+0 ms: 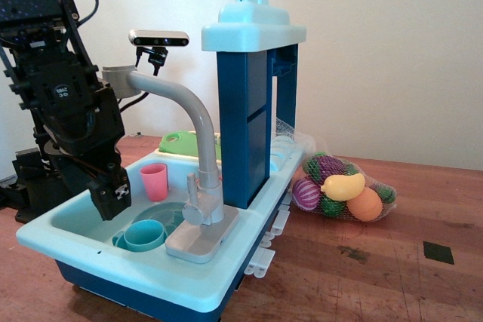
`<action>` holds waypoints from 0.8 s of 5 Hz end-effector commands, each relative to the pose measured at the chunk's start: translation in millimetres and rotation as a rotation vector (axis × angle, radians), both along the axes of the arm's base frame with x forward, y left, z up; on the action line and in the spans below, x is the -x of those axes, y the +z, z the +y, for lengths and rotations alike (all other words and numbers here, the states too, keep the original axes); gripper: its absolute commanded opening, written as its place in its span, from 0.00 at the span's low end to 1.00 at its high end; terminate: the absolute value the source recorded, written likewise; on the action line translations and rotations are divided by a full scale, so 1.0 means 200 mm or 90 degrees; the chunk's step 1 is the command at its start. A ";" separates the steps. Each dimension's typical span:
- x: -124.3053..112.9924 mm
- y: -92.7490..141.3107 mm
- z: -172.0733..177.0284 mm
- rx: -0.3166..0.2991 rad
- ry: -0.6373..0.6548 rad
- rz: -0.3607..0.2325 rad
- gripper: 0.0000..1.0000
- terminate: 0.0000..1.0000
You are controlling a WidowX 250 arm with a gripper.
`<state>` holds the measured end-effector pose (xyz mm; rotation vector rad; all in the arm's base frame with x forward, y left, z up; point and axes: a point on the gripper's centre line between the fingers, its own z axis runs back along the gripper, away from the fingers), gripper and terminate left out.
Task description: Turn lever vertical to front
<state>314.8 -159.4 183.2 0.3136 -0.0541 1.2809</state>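
Observation:
The grey toy faucet (202,209) stands on the front right rim of the light blue toy sink (83,250). Its tall curved spout (170,96) arches back to the left. The lever (192,180) is a small grey tab projecting from the left side of the lower column. My black gripper (110,195) hangs over the left part of the sink basin, about a hand's width left of the lever and touching nothing. Its fingers point down, and I see them from the side, so the gap between them is not visible. It holds nothing that I can see.
A pink cup (154,180) and a teal bowl (145,233) sit in the basin. A green dish (181,143) lies behind the sink. A tall blue tower (245,111) rises right of the faucet. A mesh bag of toy fruit (343,190) lies on the wooden table (362,277).

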 end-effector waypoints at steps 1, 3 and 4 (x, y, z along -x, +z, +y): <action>0.00 0.00 0.00 0.000 0.000 0.000 1.00 0.00; -0.26 0.06 0.06 -0.040 -0.024 -0.161 1.00 0.00; -0.31 0.04 0.04 -0.042 -0.006 -0.245 1.00 0.00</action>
